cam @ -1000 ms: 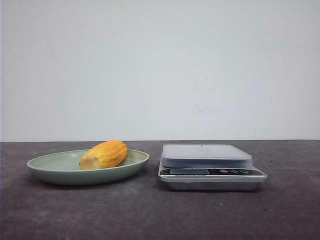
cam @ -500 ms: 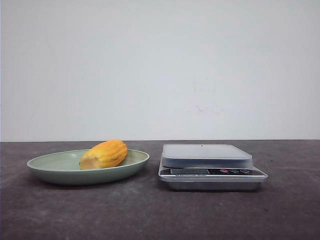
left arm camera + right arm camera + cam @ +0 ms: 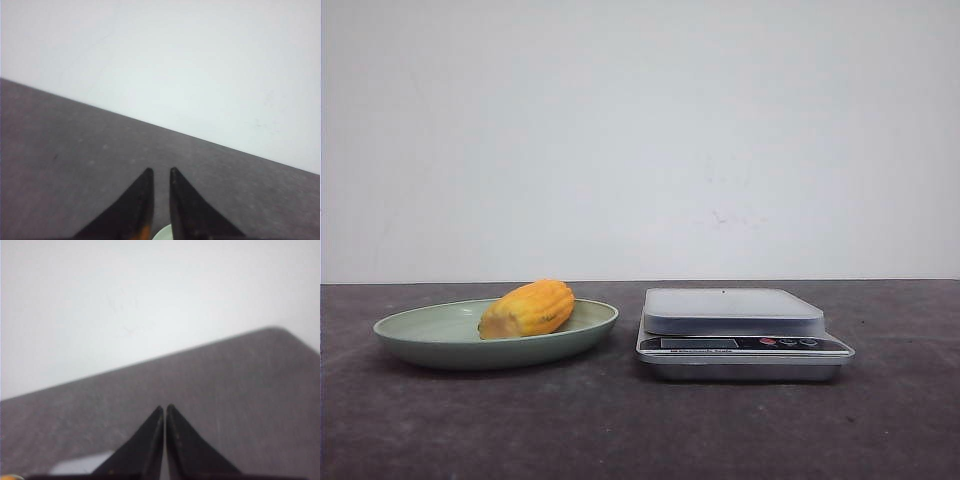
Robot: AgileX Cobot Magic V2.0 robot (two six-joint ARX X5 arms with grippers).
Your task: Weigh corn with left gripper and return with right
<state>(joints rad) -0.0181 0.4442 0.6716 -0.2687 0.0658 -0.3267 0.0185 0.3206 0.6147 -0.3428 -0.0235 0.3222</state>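
Observation:
The corn [image 3: 528,308], a short yellow-orange cob with its pale blunt end to the left, lies on the green plate [image 3: 430,340] at the left of the front view. Neither gripper shows in the front view. In the left wrist view my left gripper [image 3: 159,172] hangs above the dark table with its fingers a narrow gap apart and nothing between them. A sliver of the plate [image 3: 165,234] and an orange bit show between the fingers' bases. In the right wrist view my right gripper [image 3: 164,408] has its fingertips together and is empty.
A silver kitchen scale [image 3: 740,345] with a flat grey platform [image 3: 732,305] stands to the right of the plate. Part of its platform shows pale in the right wrist view [image 3: 82,465]. A white wall runs behind the dark table [image 3: 620,430].

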